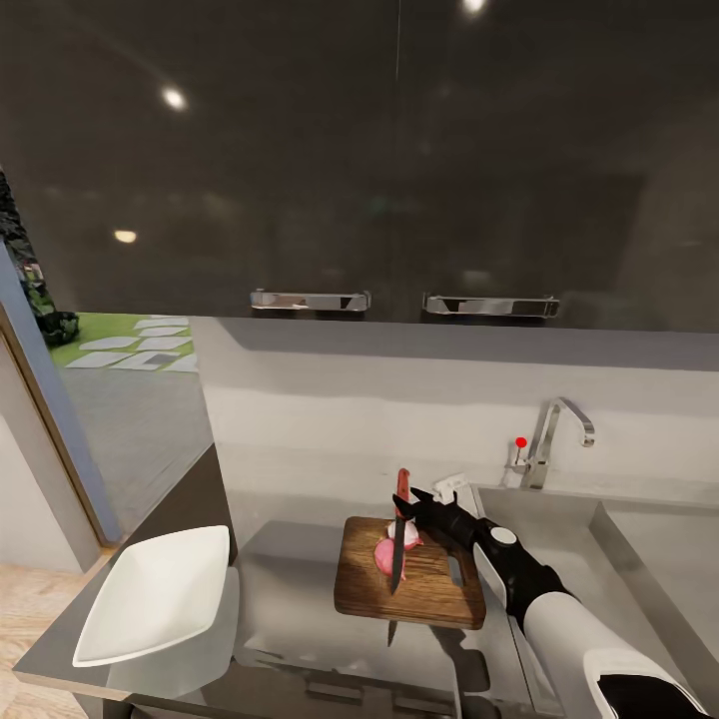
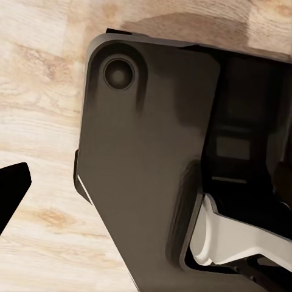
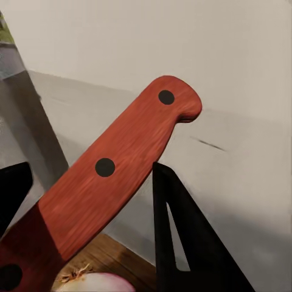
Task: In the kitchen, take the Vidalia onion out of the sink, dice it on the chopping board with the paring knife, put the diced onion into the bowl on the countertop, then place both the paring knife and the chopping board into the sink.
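The small pale pinkish-white Vidalia onion (image 1: 391, 548) is already out of the grey steel sink (image 1: 639, 559) and lies on the rectangular dark brown wooden chopping board (image 1: 419, 589), which rests on the smooth grey counter (image 1: 290, 609) just beside the basin. The slim red-handled paring knife (image 1: 399, 539) is clamped in the right hand (image 1: 411, 504), held nearly upright with its dark blade pointing down onto the onion. The dicing appears to be under way: the onion looks split into two pinkish pieces, though no small cubes can be made out. The shallow white squarish bowl (image 1: 155, 594) stands empty, well apart at the counter's left end. Filling it and moving knife and board into the sink are judged still to be done. In the right wrist view the red handle (image 3: 115, 176) shows dark rivets and wood grain. Whether the left hand is open or closed cannot be told.
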